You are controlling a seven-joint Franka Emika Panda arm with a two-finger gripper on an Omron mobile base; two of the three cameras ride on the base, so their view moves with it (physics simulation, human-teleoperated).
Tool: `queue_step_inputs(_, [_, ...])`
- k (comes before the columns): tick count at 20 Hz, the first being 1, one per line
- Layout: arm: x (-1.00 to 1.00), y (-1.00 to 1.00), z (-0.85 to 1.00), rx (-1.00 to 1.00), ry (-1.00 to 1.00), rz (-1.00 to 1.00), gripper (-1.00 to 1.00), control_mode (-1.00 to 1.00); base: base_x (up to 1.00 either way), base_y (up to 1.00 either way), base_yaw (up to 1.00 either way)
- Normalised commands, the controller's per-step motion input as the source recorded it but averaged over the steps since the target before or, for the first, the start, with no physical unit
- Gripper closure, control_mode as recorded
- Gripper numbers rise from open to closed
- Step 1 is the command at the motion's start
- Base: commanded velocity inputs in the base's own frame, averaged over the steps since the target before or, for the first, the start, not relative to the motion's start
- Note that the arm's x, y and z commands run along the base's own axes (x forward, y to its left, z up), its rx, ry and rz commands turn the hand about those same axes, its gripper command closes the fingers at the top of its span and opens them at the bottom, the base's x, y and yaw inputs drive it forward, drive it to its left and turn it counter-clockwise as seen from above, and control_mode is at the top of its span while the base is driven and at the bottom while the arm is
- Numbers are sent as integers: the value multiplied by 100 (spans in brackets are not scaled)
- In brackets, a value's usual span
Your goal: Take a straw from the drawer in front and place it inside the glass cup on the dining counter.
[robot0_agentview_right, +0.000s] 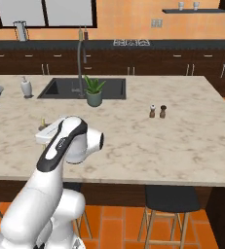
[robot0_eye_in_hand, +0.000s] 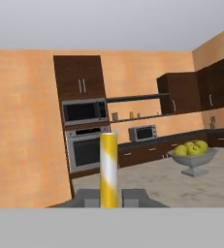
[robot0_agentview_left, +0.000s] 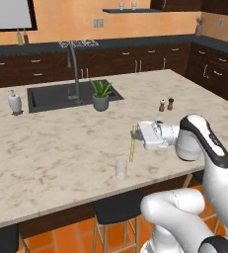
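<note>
Left base view gives the clearest read: the hand [robot0_agentview_left: 134,136] is clenched on the straw [robot0_agentview_left: 132,148], which hangs near upright over the marble tabletop [robot0_agentview_left: 61,148], its lower end just beside and a little above the rim of the glass cup [robot0_agentview_left: 121,168]. The straw sits slightly to the cup's right, not over its mouth, and that is the danger: lower it now and the tip probably lands on the tabletop or clips the rim and tips the light tumbler. The grip is high on a thin stick, so any contact may swivel it between the fingers. Let go too early, with the tip barely inside, and a straw this much taller than the cup may topple out. Hand view shows what the base cameras cannot: the straw [robot0_eye_in_hand: 108,169] pinched squarely between the two fingertips [robot0_eye_in_hand: 135,197], yellow and pale, with a fruit bowl [robot0_eye_in_hand: 195,157] beyond. It gives nothing on the cup. Right base view has the arm's own elbow across the work, just a bit of the hand [robot0_agentview_right: 44,127] peeking out, though it lays out the plant [robot0_agentview_right: 94,91] and shakers [robot0_agentview_right: 157,111] well clear.
</note>
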Motion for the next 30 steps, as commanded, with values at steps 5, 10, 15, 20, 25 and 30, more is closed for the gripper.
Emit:
queue_step_inputs(5, [53, 14, -34, 0, 0, 0, 100, -100, 0, 0, 0])
queue_step_inputs(10, [38, 0, -32, -4, 0, 0, 100, -100, 0, 0, 0])
queue_step_inputs(15, [28, 0, -26, -7, -1, 0, 100, -100, 0, 0, 0])
queue_step_inputs(20, [24, 0, -29, -7, 0, 0, 100, -100, 0, 0, 0])
queue_step_inputs(25, [22, 16, -27, -3, 0, 0, 100, -100, 0, 0, 0])
queue_step_inputs(30, [15, 33, -24, 0, 0, 0, 100, -100, 0, 0, 0])
